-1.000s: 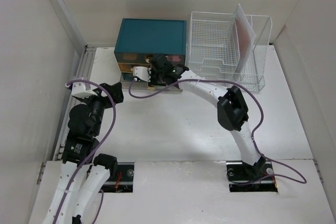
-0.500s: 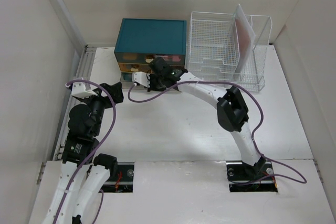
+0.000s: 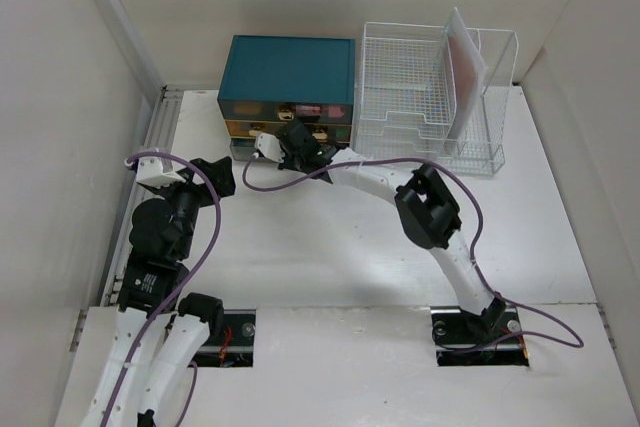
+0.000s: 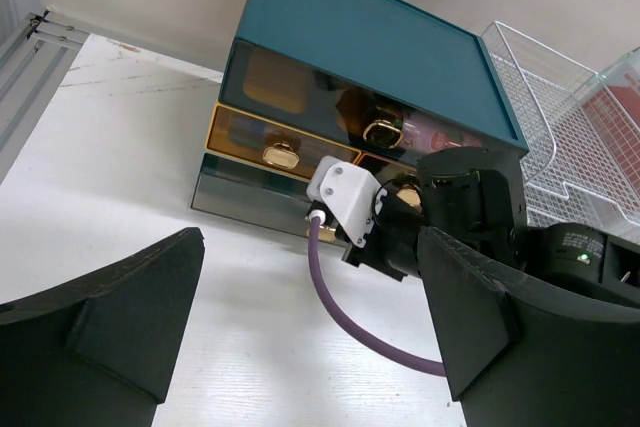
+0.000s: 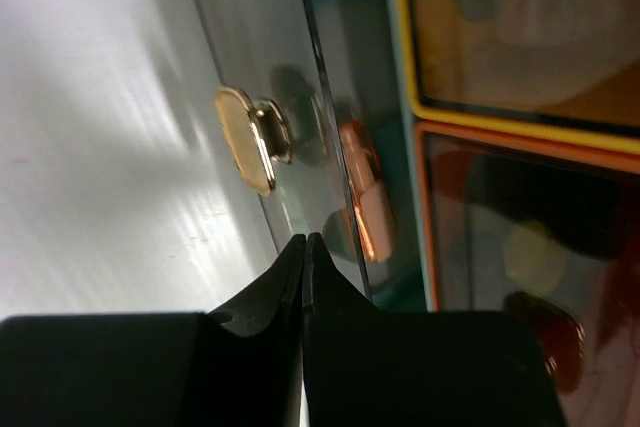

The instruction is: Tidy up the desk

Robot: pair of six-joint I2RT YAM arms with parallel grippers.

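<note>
Right hand (image 5: 303,242): fingers pressed together, holding nothing, tips at the smoky bottom drawer (image 5: 235,27), just beside its gold knob (image 5: 245,139). Left hand (image 4: 310,247): spread wide, empty, hovering over the worktop (image 3: 330,247), which lies white and smooth beneath both arms.

Risk: the closed tips may skid off the glossy panel, or shove the whole teal drawer box (image 3: 290,67) back (it looks light). The purple cable (image 4: 330,292) hangs near the knobs, so a snag is possible.

Drawer fronts are tinted, translucent and hard-edged. Knobs are rounded, polished metal.
</note>
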